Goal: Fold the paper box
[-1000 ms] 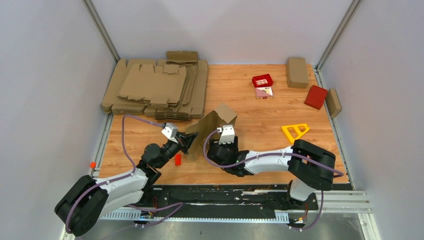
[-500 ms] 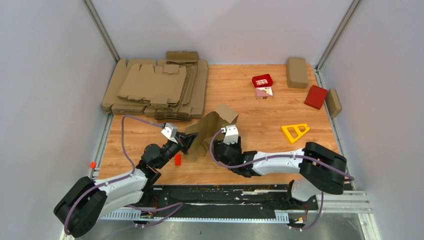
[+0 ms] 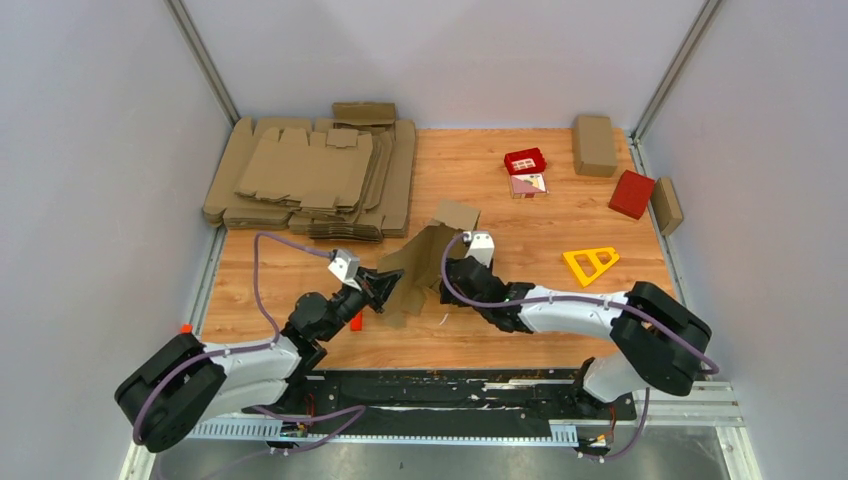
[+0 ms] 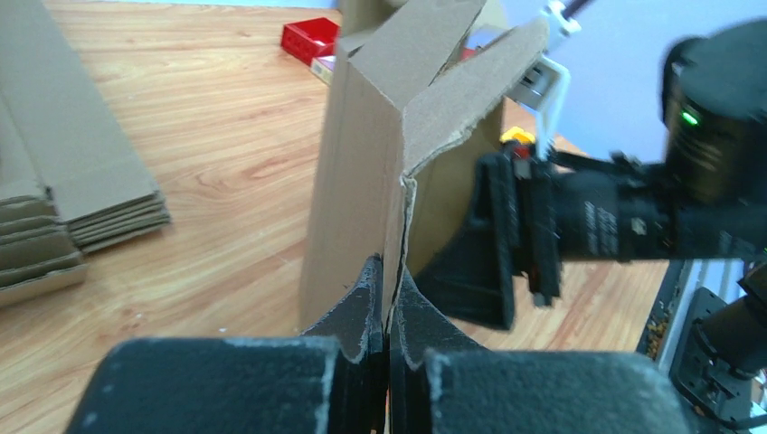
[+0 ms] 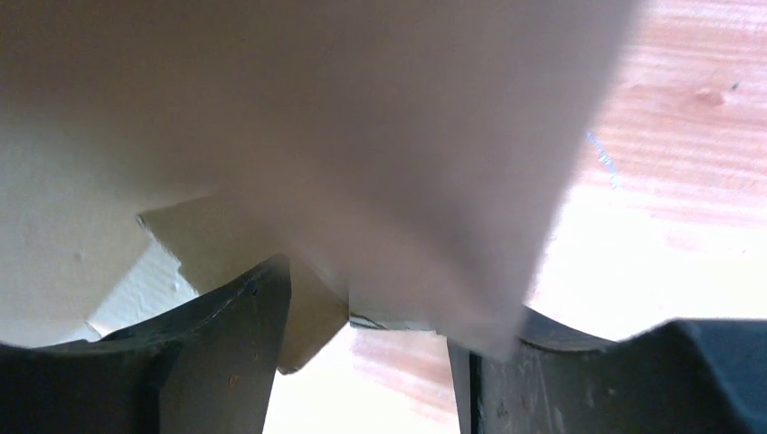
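Note:
The paper box [image 3: 425, 262], a half-formed brown cardboard sheet, stands on edge mid-table between both arms. My left gripper [image 3: 385, 290] is shut on its near vertical edge; in the left wrist view the fingers [image 4: 373, 294] pinch the doubled cardboard [image 4: 362, 181] flat. My right gripper [image 3: 446, 281] reaches in from the right. In the right wrist view its jaws stand apart around the lower flaps of the paper box [image 5: 362, 136], with wood showing in the gap at the gripper [image 5: 366, 312]. One flap lies against the left finger [image 5: 244, 334].
A stack of flat cardboard sheets [image 3: 310, 180] fills the far left. Two red boxes [image 3: 525, 160] [image 3: 632, 193], folded brown cartons [image 3: 594, 145] [image 3: 667, 205] and a yellow triangular frame [image 3: 590, 262] lie at the right. A small red piece [image 3: 356, 320] sits by the left gripper.
My right arm has stretched out and swung farther back, its gripper now at the box's right side with the jaws a little narrower. The box has tipped and spread lower. The left grip holds.

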Motion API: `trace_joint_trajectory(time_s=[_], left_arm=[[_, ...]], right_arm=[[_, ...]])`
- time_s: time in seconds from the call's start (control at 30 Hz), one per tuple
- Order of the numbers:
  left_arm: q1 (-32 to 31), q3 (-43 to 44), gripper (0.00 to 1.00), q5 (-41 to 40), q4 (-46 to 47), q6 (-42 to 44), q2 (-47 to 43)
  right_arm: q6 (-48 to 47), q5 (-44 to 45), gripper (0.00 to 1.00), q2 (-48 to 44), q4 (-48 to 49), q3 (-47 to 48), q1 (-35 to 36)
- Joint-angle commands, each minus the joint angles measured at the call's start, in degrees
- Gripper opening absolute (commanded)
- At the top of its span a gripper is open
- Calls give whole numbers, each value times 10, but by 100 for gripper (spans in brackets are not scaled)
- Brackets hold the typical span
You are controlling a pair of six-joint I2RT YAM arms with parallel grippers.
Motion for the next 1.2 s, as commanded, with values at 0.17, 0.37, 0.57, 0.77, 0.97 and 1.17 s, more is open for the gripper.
trace_joint_trajectory(time_s=[0.17,0.37,0.57,0.77,0.97,1.17], left_arm=[[-60,42,0,-11,-32,33,116],[-60,76,0,-15,-38,33,153],[-60,69,0,-19,-119,36,84],[-60,47,0,-34,-164,21,18],[-60,30,0,-29,-166,9,5],[-60,24,0,-25,-155,4,8]], right_arm=[[-7,-115,60,9,27,8,-109],[-35,-159,64,13,18,13,-156],[-20,-178,75,-13,22,-27,-159],[11,-186,71,-38,36,-51,-158],[21,-173,87,-35,18,-48,-130],[10,-139,98,-12,-19,-41,-79]])
